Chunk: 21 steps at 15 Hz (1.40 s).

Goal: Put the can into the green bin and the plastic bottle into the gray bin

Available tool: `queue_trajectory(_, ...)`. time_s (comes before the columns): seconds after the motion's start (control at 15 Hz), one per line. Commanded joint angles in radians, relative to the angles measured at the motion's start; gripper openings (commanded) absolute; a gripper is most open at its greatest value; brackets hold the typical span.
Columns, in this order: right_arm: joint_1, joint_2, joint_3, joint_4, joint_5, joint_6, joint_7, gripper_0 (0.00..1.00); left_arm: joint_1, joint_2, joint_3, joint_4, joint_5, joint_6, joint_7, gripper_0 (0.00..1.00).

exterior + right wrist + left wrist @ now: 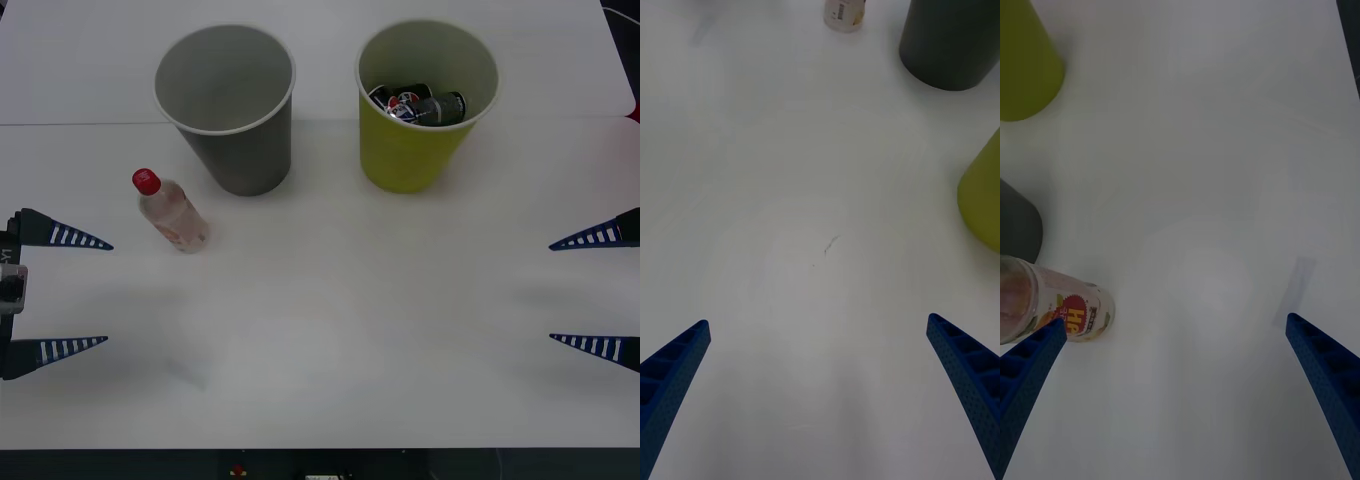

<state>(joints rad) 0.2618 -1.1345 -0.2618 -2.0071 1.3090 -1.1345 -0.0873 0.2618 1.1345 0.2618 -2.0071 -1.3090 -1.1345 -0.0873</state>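
A white table [330, 330] carries two tapered bins side by side toward its far side: the gray bin [232, 110] on the robot's left and the green bin [420, 120] on its right, standing apart with a gap of bare table between them. Several cans [420, 105] already lie inside the green bin, dark with red and white markings, resting on their sides at the bottom. The gray bin looks hollow, its pale inner wall showing. The plastic bottle [172, 212] stands on the table in front of the gray bin and a little to its left, close to it but not touching; its red cap is up and it appears to lean in the front view. The left gripper [90, 292] hovers at the left edge of the table, level with and just nearer than the bottle, its blue ribbed fingers spread wide with nothing between them. From the left wrist view the bottle [1064, 309] sits just beside one blue finger [1030, 367], its pinkish contents and pale label with red lettering visible. The right gripper [570, 290] waits at the right edge of the table, well apart from both bins, its fingers likewise spread and holding nothing.
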Motion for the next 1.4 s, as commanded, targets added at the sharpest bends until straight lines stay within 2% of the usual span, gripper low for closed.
queue_trajectory(0.07,0.000,0.000,0.000,0.000,0.000,0.000,0.000,1.00,0.000,0.000,0.000,0.000,0.000,0.000,0.000,1.00)
queue_trajectory(0.27,0.000,0.000,0.000,0.000,0.000,0.000,0.000,1.00,0.010,-0.013,0.053,0.005,0.010,0.010,-0.005,1.00)
queue_trajectory(0.4,0.000,0.000,0.000,0.000,0.000,0.000,0.000,1.00,0.011,-0.015,0.054,0.027,0.031,0.010,0.003,1.00)
queue_trajectory(0.73,0.000,0.000,0.000,0.000,0.000,0.000,0.000,1.00,0.011,-0.030,0.042,0.163,0.185,0.010,0.027,1.00)
queue_trajectory(0.93,0.000,0.000,0.000,0.000,0.000,0.000,0.000,1.00,0.013,-0.059,-0.030,0.245,0.321,0.035,0.050,1.00)
queue_trajectory(1.13,0.000,0.000,0.000,0.000,0.000,0.000,0.000,1.00,0.033,-0.130,-0.070,0.251,0.367,0.101,0.061,1.00)
queue_trajectory(1.4,0.000,0.000,0.000,0.000,0.000,0.000,0.000,1.00,0.102,-0.200,-0.113,0.194,0.412,0.285,0.052,1.00)
